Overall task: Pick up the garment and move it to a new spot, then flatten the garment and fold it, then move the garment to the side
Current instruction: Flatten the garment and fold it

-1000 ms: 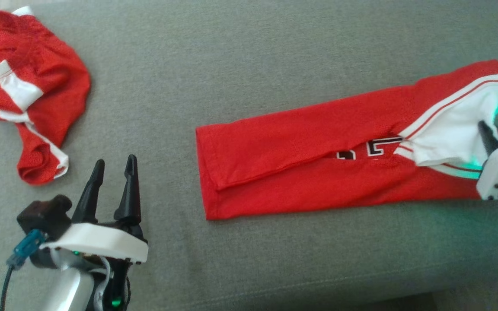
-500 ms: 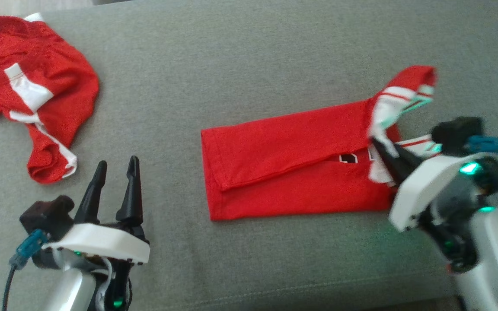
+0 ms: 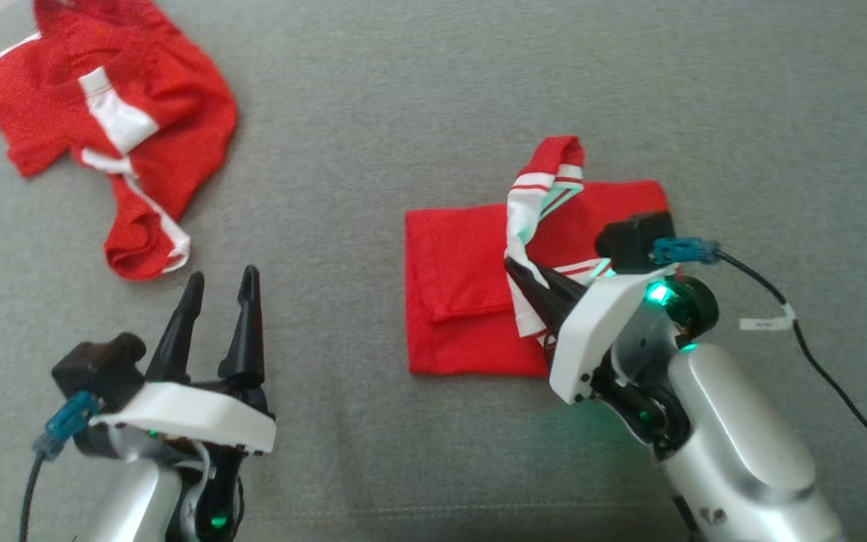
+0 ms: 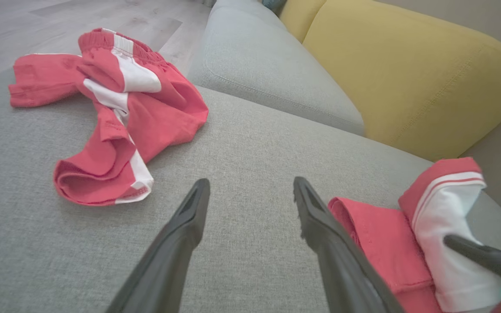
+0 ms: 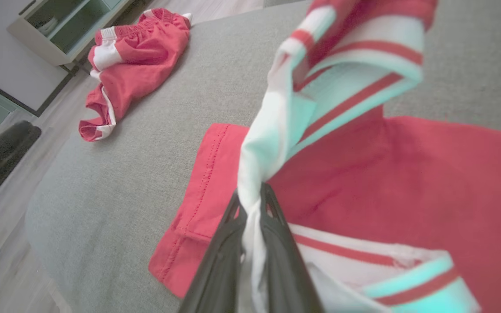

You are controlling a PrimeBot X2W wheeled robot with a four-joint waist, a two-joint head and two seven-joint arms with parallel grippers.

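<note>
From where I stand, the red jersey [image 3: 463, 301] lies on the grey sofa seat [image 3: 403, 90], right of the middle and just in front of the right arm. It is already folded lengthwise, with one long flap laid over the rest, and it looks to be in the middle of being doubled end over end.

The right claw [image 3: 512, 265] is clamped tight on the white striped end [image 3: 535, 203] of the jersey. It holds that end up above the red body, so the cloth stands in a twisted loop instead of lying flat. The left claw [image 3: 223, 275] hovers over bare seat to the left, jaws spread wide, gripping nothing and well apart from the jersey.

As I judge it, the pick-up, the move and the flattening are done. The fold is at a late stage but not finished, because the raised end has not been laid down or smoothed. After that, the folded bundle has to be moved to the side.

A second red garment [image 3: 132, 143], crumpled and with white panels, lies at the far left of the seat, and neither claw is touching it.
</note>
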